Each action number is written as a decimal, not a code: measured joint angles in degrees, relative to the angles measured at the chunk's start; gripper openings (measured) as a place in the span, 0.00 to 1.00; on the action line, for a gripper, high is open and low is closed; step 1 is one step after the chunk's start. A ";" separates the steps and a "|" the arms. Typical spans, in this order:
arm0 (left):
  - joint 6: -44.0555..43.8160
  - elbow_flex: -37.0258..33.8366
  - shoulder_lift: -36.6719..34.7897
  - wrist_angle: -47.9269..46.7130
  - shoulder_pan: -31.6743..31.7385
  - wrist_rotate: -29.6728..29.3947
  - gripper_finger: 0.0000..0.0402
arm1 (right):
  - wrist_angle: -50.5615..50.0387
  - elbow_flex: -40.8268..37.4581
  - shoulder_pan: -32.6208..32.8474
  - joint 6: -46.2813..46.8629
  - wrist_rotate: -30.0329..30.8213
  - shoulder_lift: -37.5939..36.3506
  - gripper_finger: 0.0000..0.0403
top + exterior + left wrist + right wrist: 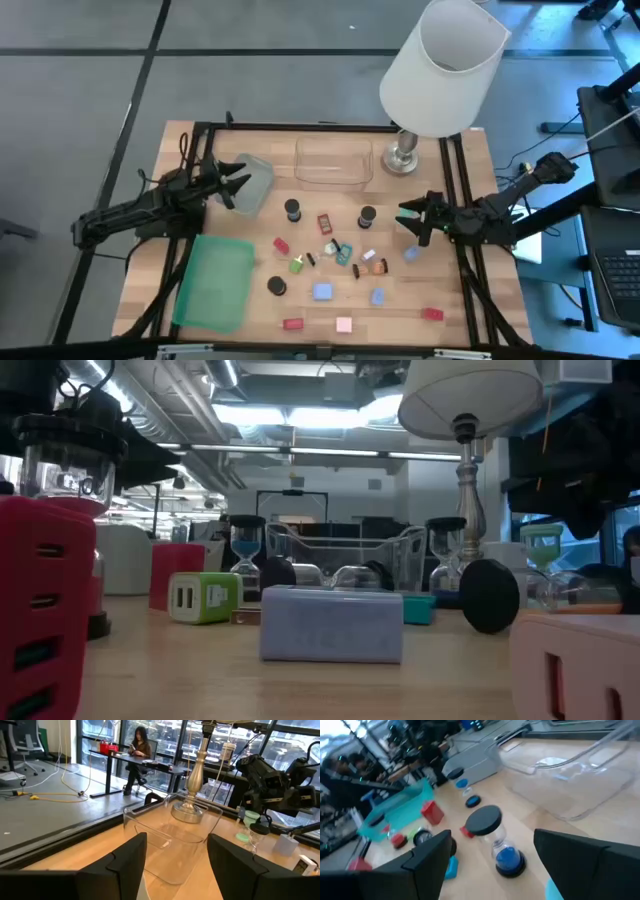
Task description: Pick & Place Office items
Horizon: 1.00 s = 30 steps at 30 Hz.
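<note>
From the high view I counted the office items (330, 262) scattered across the lower middle of the frame: three short dark cylinders, at (292, 209), (367, 216) and (276, 285); four small red pieces, with one by the bottom edge (292, 323) and one toward the lower right (432, 314); about three blue blocks, one of them at (322, 291); one pink block (344, 324); one green piece (297, 265); and an orange bit (377, 266) in the central cluster, where the smallest pieces were too tangled for me to count surely. I saw two clear trays, one (333, 162) at upper centre and one (256, 183) left of it, one open green tray (214, 280) at lower left, and one white-shaded lamp (443, 65) at upper right. My left gripper (235, 183) sat at the left, its tips at the left tray's edge, jaws apart and holding nothing. My right gripper (413, 218) sat at the right, just beside the right-hand cylinder, jaws spread and empty; in its wrist view a blue-sand timer (496, 840) stood between the fingers (427, 857), untouched. I could read no writing or brand anywhere.
</note>
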 joint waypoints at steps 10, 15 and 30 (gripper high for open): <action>0.02 0.02 0.02 0.00 -0.01 -0.05 0.51 | 0.35 0.00 -0.02 3.57 9.46 0.00 0.72; 0.02 0.01 0.02 0.00 -0.01 -0.04 0.52 | 0.35 0.00 -0.02 3.57 13.26 -0.02 0.72; 0.53 0.02 0.00 1.85 0.04 -1.26 0.51 | 5.84 -0.02 -0.02 2.72 9.66 0.00 0.72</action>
